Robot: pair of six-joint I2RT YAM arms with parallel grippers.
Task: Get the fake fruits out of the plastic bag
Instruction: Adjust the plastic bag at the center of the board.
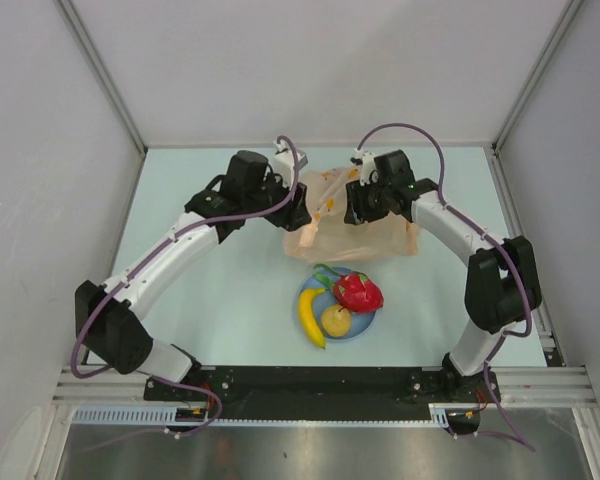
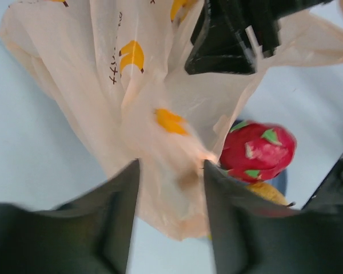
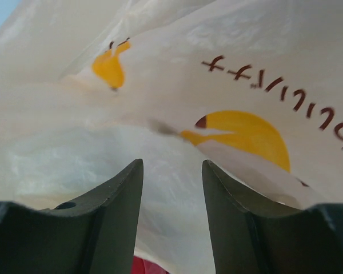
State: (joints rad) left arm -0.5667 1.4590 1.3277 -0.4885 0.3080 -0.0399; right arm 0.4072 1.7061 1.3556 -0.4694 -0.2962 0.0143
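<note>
Right wrist view gives the clearest look at the print on the plastic bag (image 3: 228, 40): a row of small dark maroon characters (image 3: 274, 91) runs across the film upside down, and I cannot read them as a word. Beside them sit solid yellow blobs with dark tips (image 3: 243, 134). The bag itself is thin, glossy, peach-tinted film, creased into soft folds and milky where the layers double up. The right gripper (image 3: 171, 165) has its dark, wedge-shaped fingers (image 3: 108, 211) partly apart with that film spread out beyond them. Seen from the left wrist camera, the bag fans out from its black jaws, but it is not pinching the film. The left gripper (image 2: 171, 168) stands with its matte black fingers (image 2: 111, 222) on either side of a hanging fold of the bag. The picture is blurred there, and I cannot tell whether they press the film or only flank it. From above, the bag lies crumpled between the two grippers at the far middle of the pale blue-green table (image 1: 210, 290). Three fake fruits and a green pepper rest nearer the bases on a round blue plate (image 1: 366, 320). The fruits are a smooth curved yellow banana (image 1: 310, 318), a rounded yellowish pear (image 1: 336, 320) and a scaly red dragon fruit (image 1: 358, 292) with green tips
</note>
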